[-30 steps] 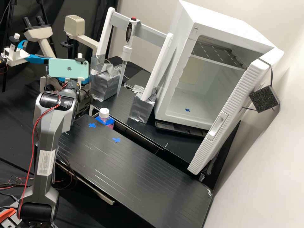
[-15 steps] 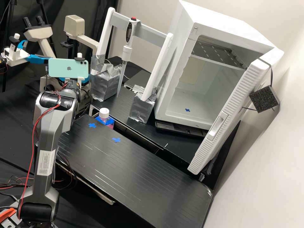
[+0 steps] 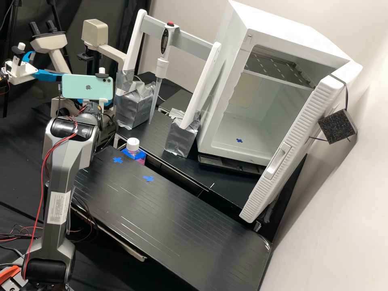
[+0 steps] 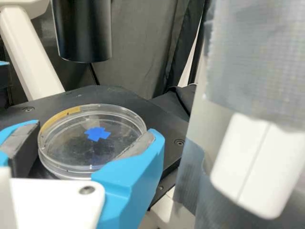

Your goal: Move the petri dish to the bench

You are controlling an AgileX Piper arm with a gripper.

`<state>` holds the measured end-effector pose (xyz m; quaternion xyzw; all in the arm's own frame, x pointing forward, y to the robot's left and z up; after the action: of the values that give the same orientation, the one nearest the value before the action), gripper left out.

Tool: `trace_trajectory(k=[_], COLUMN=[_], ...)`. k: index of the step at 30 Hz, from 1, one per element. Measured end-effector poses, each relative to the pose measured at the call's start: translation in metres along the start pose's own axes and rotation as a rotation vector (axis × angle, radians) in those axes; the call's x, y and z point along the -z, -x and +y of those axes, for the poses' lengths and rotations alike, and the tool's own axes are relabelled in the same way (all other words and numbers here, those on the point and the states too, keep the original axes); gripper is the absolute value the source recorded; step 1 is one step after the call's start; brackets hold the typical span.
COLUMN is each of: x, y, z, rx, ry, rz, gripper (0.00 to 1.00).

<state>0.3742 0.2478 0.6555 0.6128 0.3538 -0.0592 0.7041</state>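
Observation:
In the high view the gripper [image 3: 109,102] is at the back left, partly hidden behind the mint-green phone on the wrist, by the microscope. From the wrist, the gripper [image 4: 96,131] has its two blue fingers against opposite sides of the clear round petri dish [image 4: 71,155], shut on it. The dish lies flat at the black microscope stage [image 4: 164,119]; whether it rests on the stage or is just above, I cannot tell. A blue tape mark [image 4: 97,134] shows through the dish.
A black cylinder [image 4: 83,31] hangs above and beyond the dish. Close beside stands a silver-taped stand foot [image 3: 133,107]. The bench [image 3: 161,218] carries blue tape crosses, with a pink bottle [image 3: 133,150] behind its edge. The white incubator [image 3: 226,81] stands with its door open.

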Motion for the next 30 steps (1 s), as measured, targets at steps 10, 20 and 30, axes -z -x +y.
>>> trace_trajectory(k=[10,20,30], x=[0.000,0.000,0.009], y=[0.000,0.017,0.050], z=[0.000,0.001,0.007], rx=[0.000,0.002,-0.025], ry=[-0.017,-0.024,-0.023], rz=[0.000,0.005,0.021], gripper=[0.00,0.00,0.00])
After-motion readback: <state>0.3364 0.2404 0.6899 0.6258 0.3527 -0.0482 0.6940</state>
